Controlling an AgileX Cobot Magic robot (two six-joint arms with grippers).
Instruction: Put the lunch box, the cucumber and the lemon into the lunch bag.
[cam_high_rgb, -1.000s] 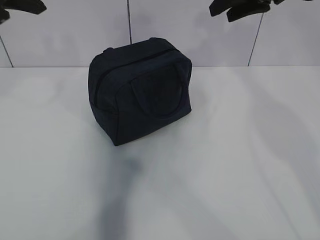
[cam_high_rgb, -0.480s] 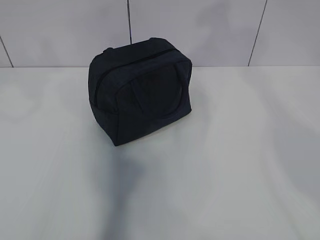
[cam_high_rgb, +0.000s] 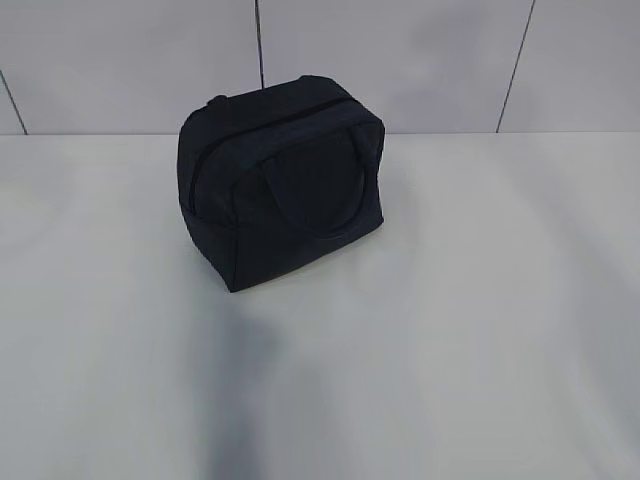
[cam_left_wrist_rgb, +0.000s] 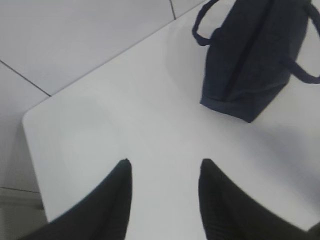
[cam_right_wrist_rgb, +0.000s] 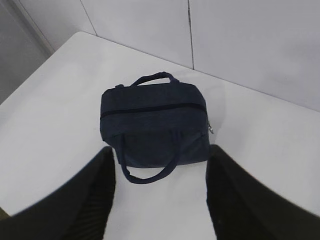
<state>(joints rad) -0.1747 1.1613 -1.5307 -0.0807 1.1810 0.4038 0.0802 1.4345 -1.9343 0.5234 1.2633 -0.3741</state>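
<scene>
The dark navy lunch bag (cam_high_rgb: 280, 180) stands on the white table (cam_high_rgb: 450, 330), its zipper shut and one loop handle lying against its front. It also shows at the upper right of the left wrist view (cam_left_wrist_rgb: 255, 55) and in the middle of the right wrist view (cam_right_wrist_rgb: 155, 125), with a silver zipper pull (cam_right_wrist_rgb: 211, 129) at its right end. My left gripper (cam_left_wrist_rgb: 165, 167) is open and empty, high above the table left of the bag. My right gripper (cam_right_wrist_rgb: 160, 155) is open and empty, above and in front of the bag. The lunch box, cucumber and lemon are out of view.
A grey tiled wall (cam_high_rgb: 400, 60) rises behind the table. The table's left corner and edge (cam_left_wrist_rgb: 27, 130) show in the left wrist view. Neither arm shows in the exterior view.
Both arms, seen at the top corners of the exterior view a second ago, have moved up out of that view. The bag has not moved.
</scene>
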